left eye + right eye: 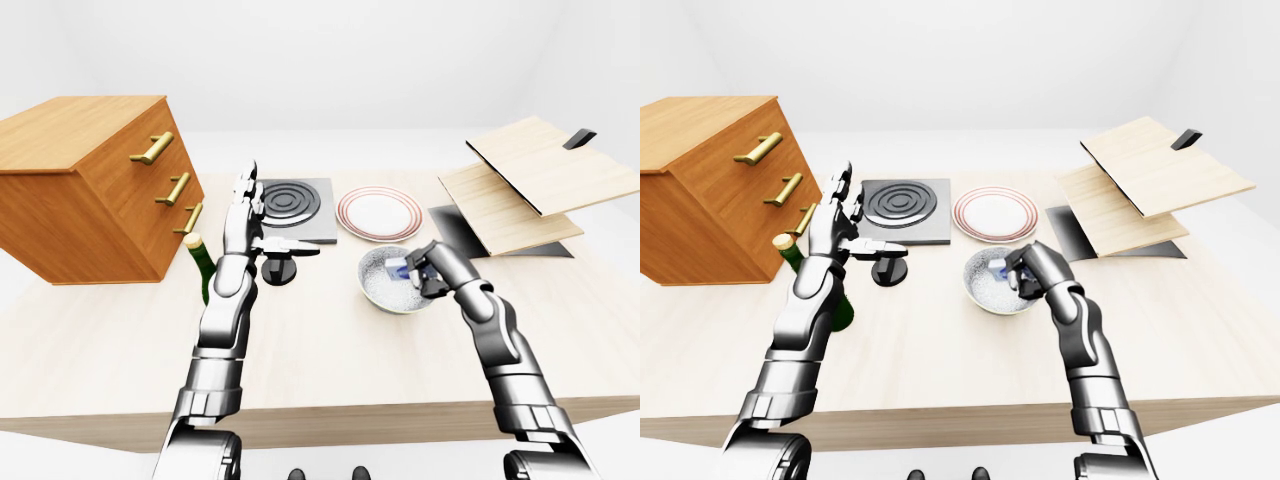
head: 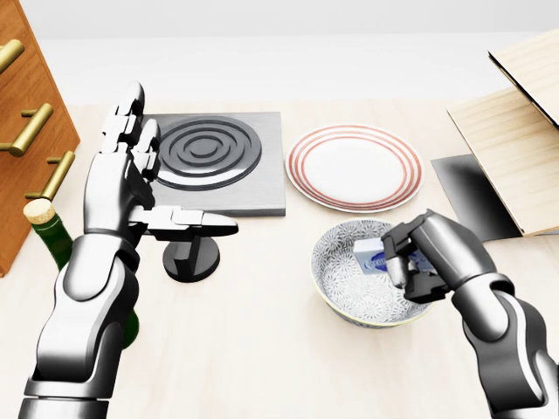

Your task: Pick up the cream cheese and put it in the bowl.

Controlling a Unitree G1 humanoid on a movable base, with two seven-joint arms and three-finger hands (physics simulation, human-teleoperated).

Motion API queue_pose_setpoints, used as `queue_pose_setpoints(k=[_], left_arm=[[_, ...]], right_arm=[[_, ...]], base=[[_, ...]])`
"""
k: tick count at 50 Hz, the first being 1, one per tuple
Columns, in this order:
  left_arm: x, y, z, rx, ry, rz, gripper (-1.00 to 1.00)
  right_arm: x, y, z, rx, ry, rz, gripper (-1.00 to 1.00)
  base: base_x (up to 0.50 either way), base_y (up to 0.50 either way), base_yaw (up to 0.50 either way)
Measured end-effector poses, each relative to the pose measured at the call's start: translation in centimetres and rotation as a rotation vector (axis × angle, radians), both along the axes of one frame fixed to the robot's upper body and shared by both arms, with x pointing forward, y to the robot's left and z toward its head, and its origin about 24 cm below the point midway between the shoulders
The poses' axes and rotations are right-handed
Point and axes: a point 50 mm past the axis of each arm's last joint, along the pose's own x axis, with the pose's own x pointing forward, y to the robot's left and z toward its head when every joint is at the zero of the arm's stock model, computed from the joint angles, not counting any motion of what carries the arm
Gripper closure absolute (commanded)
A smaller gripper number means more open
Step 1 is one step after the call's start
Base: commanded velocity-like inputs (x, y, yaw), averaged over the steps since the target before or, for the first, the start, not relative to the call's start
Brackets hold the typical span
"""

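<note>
The cream cheese (image 2: pixel 376 258), a small white and blue box, is inside the patterned bowl (image 2: pixel 333 289) near the middle of the table. My right hand (image 2: pixel 404 266) is shut on the box from its right side, over the bowl's right rim. My left hand (image 2: pixel 150 179) is open and empty, fingers pointing up, raised over the left edge of the stove plate.
A grey stove plate (image 2: pixel 214 157) and a red-ringed plate (image 2: pixel 356 168) lie above the bowl. A black knob-like stand (image 2: pixel 190 258) sits under my left thumb. A green bottle (image 2: pixel 50 234) and a wooden drawer cabinet (image 1: pixel 80 190) are at left. Wooden boards (image 1: pixel 530 190) are at right.
</note>
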Motion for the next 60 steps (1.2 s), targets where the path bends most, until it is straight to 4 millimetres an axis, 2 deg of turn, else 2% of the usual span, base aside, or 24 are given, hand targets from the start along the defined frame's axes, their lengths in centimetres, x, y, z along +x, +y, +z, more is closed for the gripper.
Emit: queue_pose_setpoints(k=[43, 45, 50, 51, 58, 60], left_arm=[[0.1, 0.1, -0.1, -0.004, 0.007, 0.001, -1.00], [0.1, 0.1, -0.1, -0.004, 0.007, 0.001, -1.00], [0.1, 0.0, -0.2, -0.004, 0.009, 0.000, -1.00], [0.1, 0.0, -0.2, -0.004, 0.010, 0.000, -1.00], [0.1, 0.0, -0.2, -0.003, 0.013, -0.001, -1.00], [0.1, 0.0, -0.3, -0.003, 0.013, -0.001, -1.00]], right_arm=[[0.0, 0.1, -1.5, -0.040, 0.054, -0.007, 1.00], [0.0, 0.1, -1.5, -0.042, 0.055, -0.008, 0.84], [0.0, 0.1, -1.4, -0.051, 0.053, -0.008, 0.77], [0.0, 0.1, -1.4, -0.051, 0.054, -0.008, 0.53], [0.0, 0.1, -1.3, -0.057, 0.050, -0.009, 0.51], [0.1, 0.0, -1.2, -0.057, 0.048, -0.009, 0.36]], base=[[0.00, 0.00, 0.00], [0.00, 0.00, 0.00], [0.00, 0.00, 0.00], [0.00, 0.00, 0.00], [0.00, 0.00, 0.00], [0.00, 0.00, 0.00]])
